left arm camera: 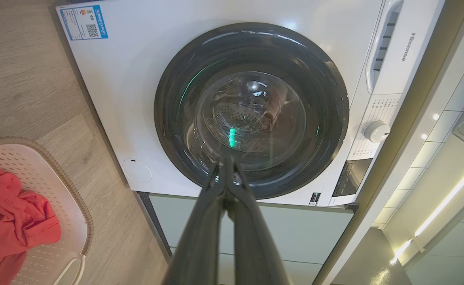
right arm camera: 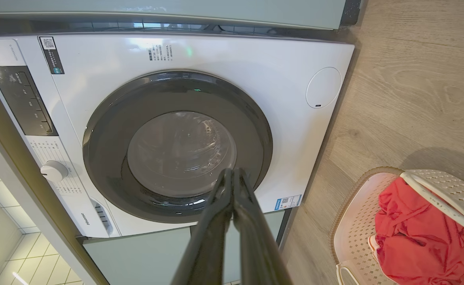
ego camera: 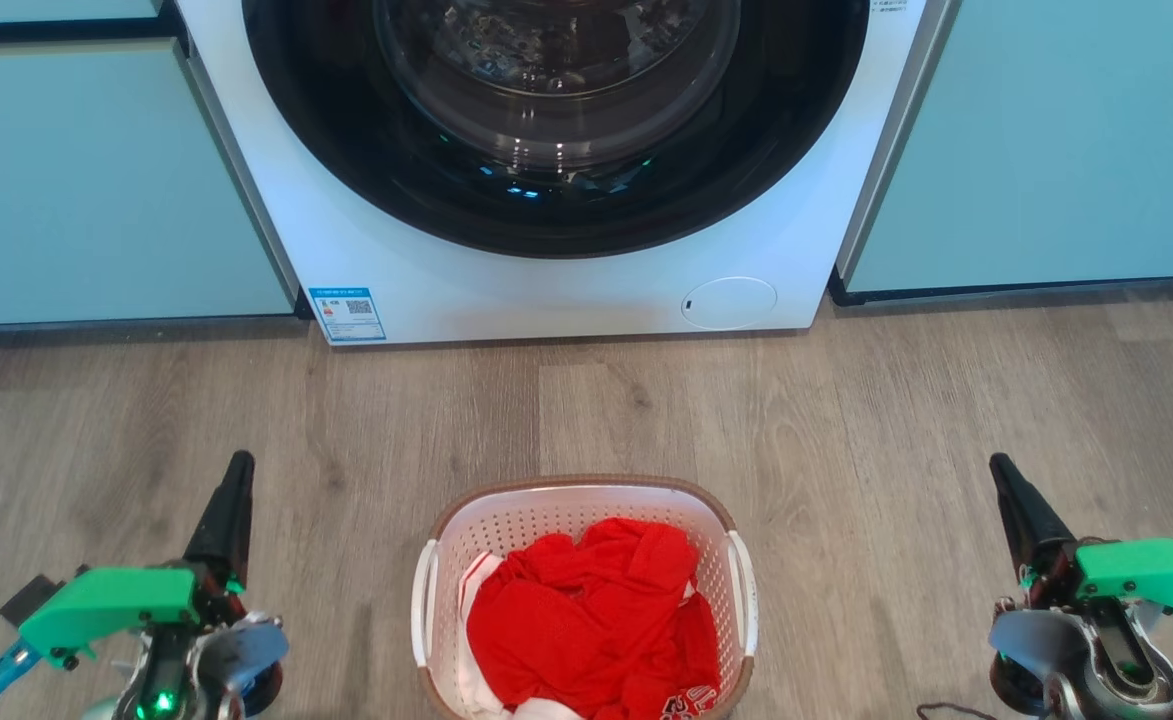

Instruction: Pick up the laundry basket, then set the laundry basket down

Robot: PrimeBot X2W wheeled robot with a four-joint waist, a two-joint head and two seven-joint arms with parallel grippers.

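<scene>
The laundry basket (ego camera: 506, 525) stands on the wood floor at the bottom centre of the head view, white and perforated with a brown rim, a white handle on each side and red clothing inside. Its rim shows again in the left wrist view (left arm camera: 82, 221) and the right wrist view (right arm camera: 348, 225). My left gripper (ego camera: 239, 462) is well to the basket's left, shut with nothing in it, its tips together (left arm camera: 227, 159). Well to the basket's right is my right gripper (ego camera: 1000, 464), also shut on nothing (right arm camera: 232, 171).
A white washing machine (ego camera: 446, 290) with a closed dark round door stands straight ahead, between pale green cabinet fronts (ego camera: 76, 190). Bare wood floor (ego camera: 846, 420) lies between the machine and the basket and on both sides of the basket.
</scene>
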